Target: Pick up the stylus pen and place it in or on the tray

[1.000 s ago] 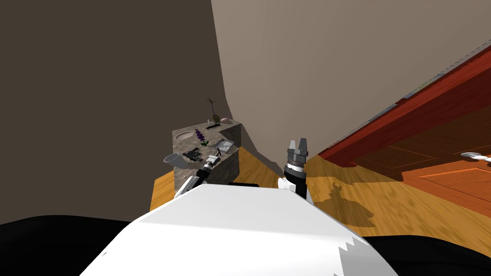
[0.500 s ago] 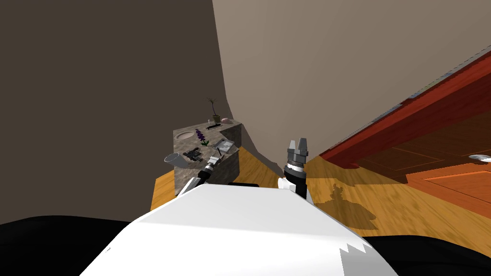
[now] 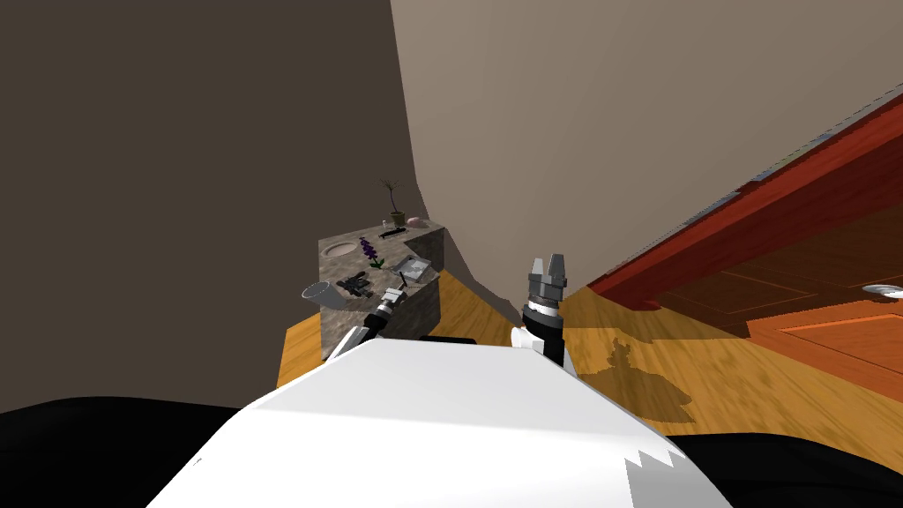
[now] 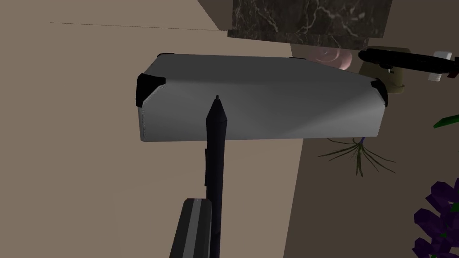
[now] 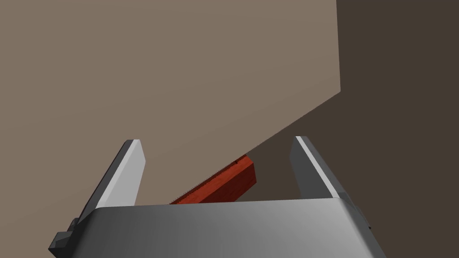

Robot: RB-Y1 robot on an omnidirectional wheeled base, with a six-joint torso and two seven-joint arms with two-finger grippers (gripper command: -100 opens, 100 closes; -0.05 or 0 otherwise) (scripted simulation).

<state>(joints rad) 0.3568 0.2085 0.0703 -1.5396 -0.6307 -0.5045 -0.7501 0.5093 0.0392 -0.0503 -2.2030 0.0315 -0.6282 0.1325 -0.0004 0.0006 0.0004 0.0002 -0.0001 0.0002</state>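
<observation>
My left gripper is shut on a thin black stylus pen, which sticks out past the fingers. The pen's tip points at the side of a grey tray with black corners, just short of it. In the head view the tray lies on the near right part of a mottled stone counter. There the left gripper holds the pen at the tray's near edge. My right gripper is raised right of the counter, its fingers open and bare.
The counter also holds a purple flower sprig, a small black object, a grey cup standing upright, a round dish, a potted plant and a black tool. Red wooden furniture stands at the right.
The head view shifted slightly a second ago as I moved; since then it has held still. Both arms and the held pen look unchanged.
</observation>
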